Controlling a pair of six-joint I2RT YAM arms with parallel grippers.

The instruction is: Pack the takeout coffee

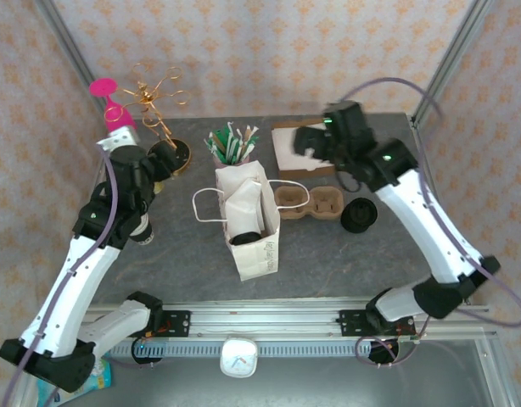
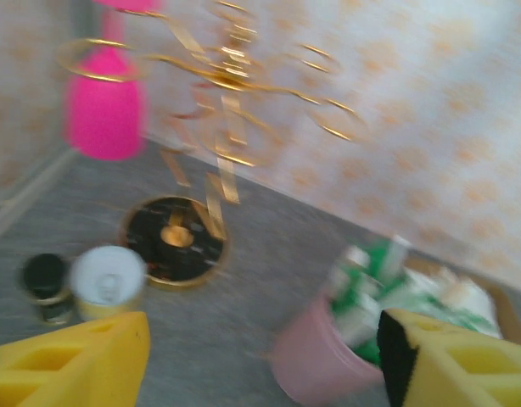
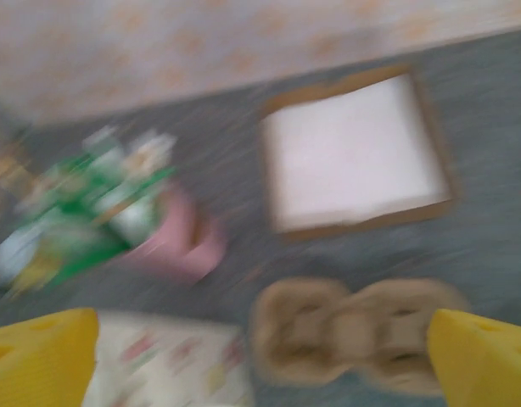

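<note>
**Takeout coffee (image 1: 246, 238) inside bag, both jaws open**

**Top external view.** The takeout coffee sits inside the white paper bag (image 1: 260, 250) at the centre of the grey tabletop (image 1: 345, 263). Its black lid shows through the open mouth of the bag. The brown two-hole cup carrier (image 1: 310, 202) lies just right of the bag, and a round black object (image 1: 360, 214) rests just right of the carrier. Behind the bag stands a pink cup (image 1: 231, 153) of green-and-white packets. To the right of that cup is a flat tray of white napkins (image 1: 288, 159). The left arm (image 1: 82, 254) points toward the gold wire stand (image 1: 159, 127) at the rear left. The right arm (image 1: 422, 212) holds its wrist over the tray.

**Left wrist view.** The left jaws stand partly open with nothing between them. Their yellow fingers (image 2: 65, 365) sit at the lower corners. Ahead are the gold wire stand (image 2: 222, 127) on its round dark base, a bright pink object (image 2: 103, 110) and two small jars (image 2: 108, 280). The pink cup (image 2: 316, 365) is low between the fingers.

**Right wrist view.** This frame is motion-blurred. The right jaws stand wide apart, gripping nothing. The cup carrier (image 3: 354, 331) lies between the yellow fingers (image 3: 40, 356), the tray (image 3: 354, 153) lies beyond it, and the pink cup (image 3: 180, 242) is to the left.
</note>
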